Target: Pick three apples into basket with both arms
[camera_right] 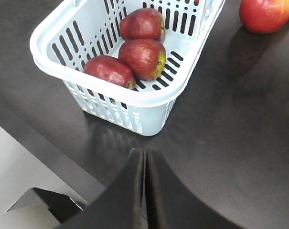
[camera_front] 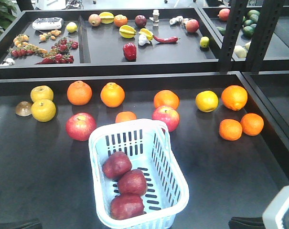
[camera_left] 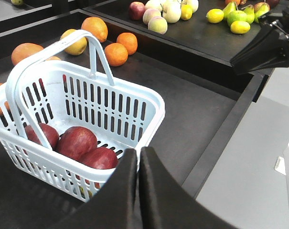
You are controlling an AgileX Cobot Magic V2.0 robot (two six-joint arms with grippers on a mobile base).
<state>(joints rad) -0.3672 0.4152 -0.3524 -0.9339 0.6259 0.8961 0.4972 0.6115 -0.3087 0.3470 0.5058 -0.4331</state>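
Dark red apples: three maroon apples [camera_front: 126, 185] are lying in a row on the slotted bottom of the basket, each touching the next; in the right wrist view two [camera_right: 142, 58] are showing a small yellowish patch.
Basket: the pale blue-white plastic basket [camera_front: 172, 171] is sitting on the near black table [camera_front: 34, 167], just in front of a row of loose fruit; in the left wrist view its handle [camera_left: 41, 58] is leaning back over one end of the basket.
Left gripper: the left gripper [camera_left: 138, 160] is hovering just outside the basket's rim [camera_left: 149, 125], its two black fingers [camera_left: 125, 179] pressing together with nothing between them.
Right gripper: the right gripper [camera_right: 145, 160] is hanging over bare table beside the basket's corner [camera_right: 151, 125], its fingers [camera_right: 161, 183] likewise closed on nothing.
Other fruit: oranges [camera_front: 79, 92], two yellow-green apples [camera_front: 43, 109] and two lighter red apples [camera_front: 80, 126] are resting on the table outside the basket.
Far shelf: a tray [camera_front: 106, 50] of mixed fruit and vegetables is standing behind.
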